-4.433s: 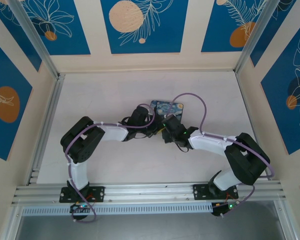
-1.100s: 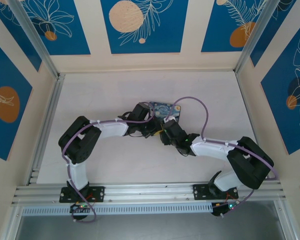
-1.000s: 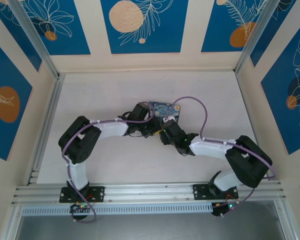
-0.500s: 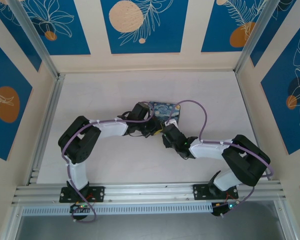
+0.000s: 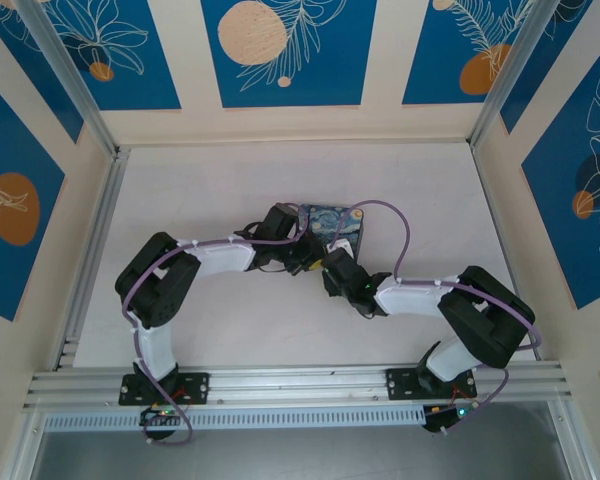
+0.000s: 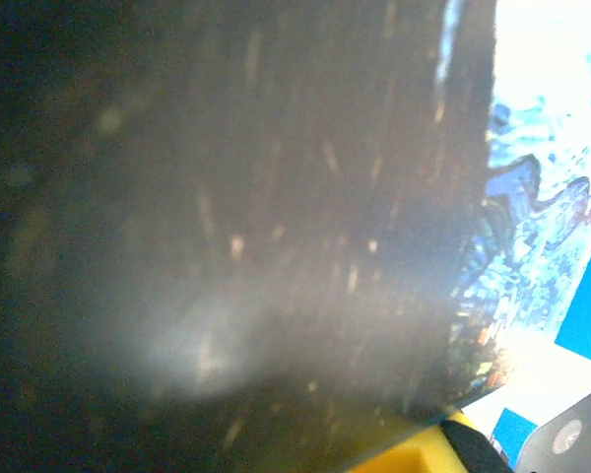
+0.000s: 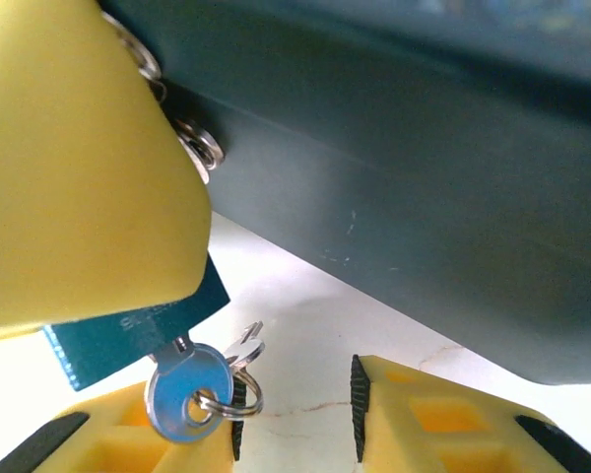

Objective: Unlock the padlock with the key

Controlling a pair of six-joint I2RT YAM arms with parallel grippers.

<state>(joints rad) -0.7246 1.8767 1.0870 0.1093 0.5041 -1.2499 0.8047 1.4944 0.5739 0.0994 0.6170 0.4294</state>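
In the right wrist view the small dark teal padlock [image 7: 128, 335] is pinched under a big yellow finger [image 7: 79, 177] of my left gripper [image 5: 305, 254]. The silver key [image 7: 182, 390] sticks in the padlock's lower end, with a ring and a second key [image 7: 242, 348] hanging from it. My right gripper [image 7: 294, 414] is open just below, and the key's head hangs in front of its left pad with nothing between the pads. Silvery rings [image 7: 203, 148] sit against the dark box wall. The left wrist view is blurred and dark.
The dark blue box with the swirly print [image 5: 332, 221] stands right behind both grippers, its side wall [image 7: 424, 197] close above my right fingers. Its print shows at the edge of the left wrist view [image 6: 532, 227]. White table [image 5: 210, 190] lies around, inside a walled frame.
The right arm's elbow and forearm have shifted left while its gripper stays at the padlock. The box has turned slightly. The left arm has shifted slightly.
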